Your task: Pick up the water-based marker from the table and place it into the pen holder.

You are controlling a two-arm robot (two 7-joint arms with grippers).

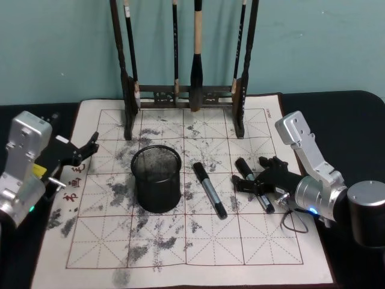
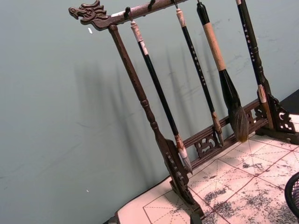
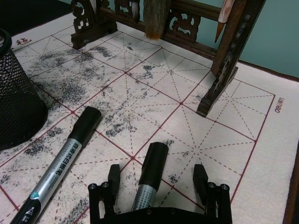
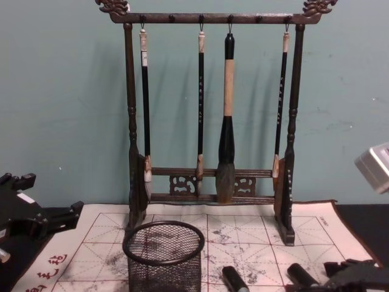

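Two black-capped, silver-barrelled water-based markers lie on the table's white grid mat (image 1: 198,253). One marker (image 1: 209,189) (image 3: 65,161) rests just right of the pen holder (image 1: 156,179) (image 3: 14,102) (image 4: 164,255), a black mesh cup. The other marker (image 1: 251,179) (image 3: 152,175) lies farther right. My right gripper (image 1: 255,182) (image 3: 156,176) is low over the mat and open, one finger on each side of that marker's barrel without touching it. My left gripper (image 1: 84,152) (image 4: 61,219) hovers open at the mat's left edge, holding nothing.
A tall dark wooden brush rack (image 1: 183,96) (image 2: 154,126) (image 4: 209,182) with several hanging brushes stands at the back of the mat, behind the cup. Its right foot (image 3: 212,93) is a little beyond my right gripper. The dark tabletop (image 1: 355,114) borders the mat.
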